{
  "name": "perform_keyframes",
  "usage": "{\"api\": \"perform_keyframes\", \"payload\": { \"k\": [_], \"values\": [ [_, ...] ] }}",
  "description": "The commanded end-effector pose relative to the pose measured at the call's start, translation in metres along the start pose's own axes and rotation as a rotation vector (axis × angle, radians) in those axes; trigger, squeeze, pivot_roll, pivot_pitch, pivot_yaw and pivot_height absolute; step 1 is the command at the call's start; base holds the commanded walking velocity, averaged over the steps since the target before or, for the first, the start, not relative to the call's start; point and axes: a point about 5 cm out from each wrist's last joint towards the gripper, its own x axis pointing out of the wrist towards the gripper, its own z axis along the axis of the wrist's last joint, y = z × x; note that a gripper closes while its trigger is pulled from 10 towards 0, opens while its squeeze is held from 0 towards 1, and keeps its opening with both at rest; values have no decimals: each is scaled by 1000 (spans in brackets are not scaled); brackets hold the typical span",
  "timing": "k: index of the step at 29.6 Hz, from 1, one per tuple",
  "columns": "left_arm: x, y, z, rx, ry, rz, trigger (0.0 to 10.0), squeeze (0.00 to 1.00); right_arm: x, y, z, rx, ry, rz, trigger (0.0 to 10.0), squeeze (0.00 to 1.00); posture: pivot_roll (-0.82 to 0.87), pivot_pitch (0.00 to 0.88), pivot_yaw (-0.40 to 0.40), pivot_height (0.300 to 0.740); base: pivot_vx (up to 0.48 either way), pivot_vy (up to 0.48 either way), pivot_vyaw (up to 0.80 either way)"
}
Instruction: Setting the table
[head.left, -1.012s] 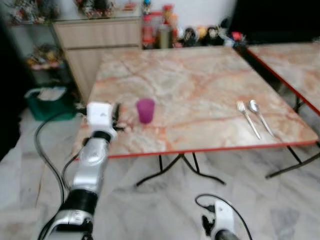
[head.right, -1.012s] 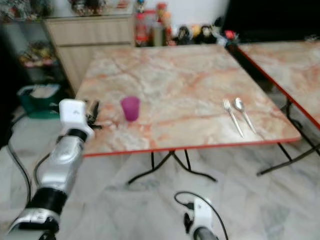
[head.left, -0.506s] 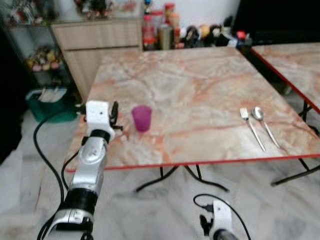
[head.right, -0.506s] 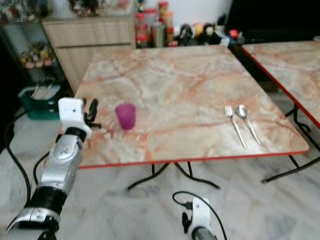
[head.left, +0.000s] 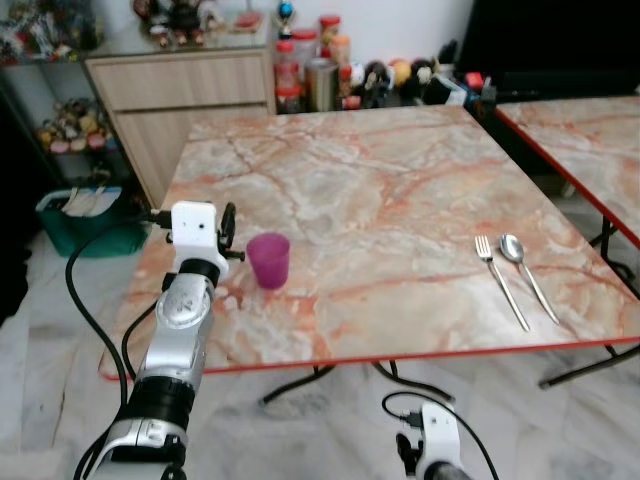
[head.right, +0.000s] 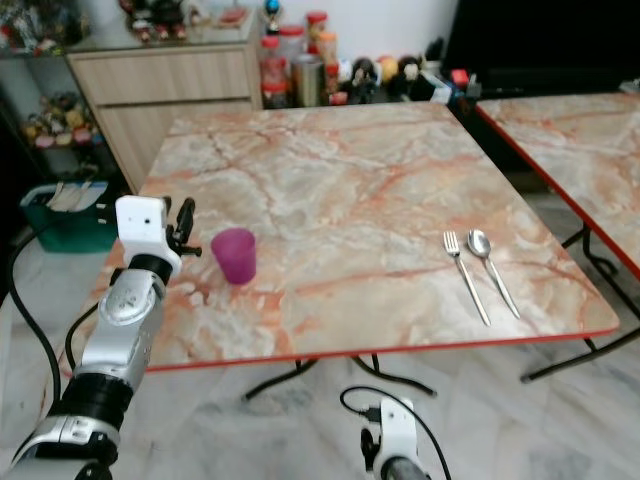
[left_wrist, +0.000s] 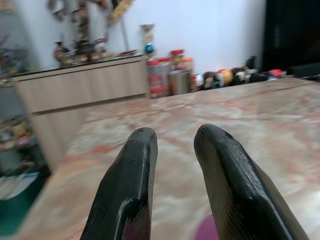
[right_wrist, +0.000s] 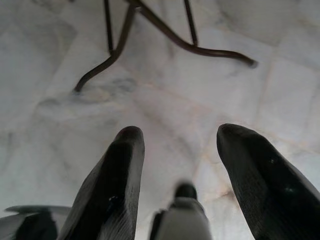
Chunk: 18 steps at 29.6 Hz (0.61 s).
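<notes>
Two tools are ours: the left tool (head.left: 229, 226), fingers parted and empty, hovers just beside the purple cup (head.left: 268, 260) on the marble worktop (head.left: 380, 190). Our right tool (right_wrist: 175, 150) hangs released over the floor (right_wrist: 165, 95); fork (head.left: 500, 280) and spoon (head.left: 527, 275) lie together well apart from the cup

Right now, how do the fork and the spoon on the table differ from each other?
The fork ends in thin prongs, while the spoon ends in a rounded bowl. The fork lies on the side nearer the purple cup; the spoon lies on the side nearer the table's right edge. Both are silver, lie flat side by side without touching, and have their heads pointing away from the robot.
</notes>
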Motion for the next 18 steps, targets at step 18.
{"api": "perform_keyframes", "payload": {
  "k": [18],
  "values": [
    [6,0,2,-164,89,17,10000,0,-11,-25,-31,-2,85,-72,10000,0,23,0,35,740,56,0,0]
  ]
}}
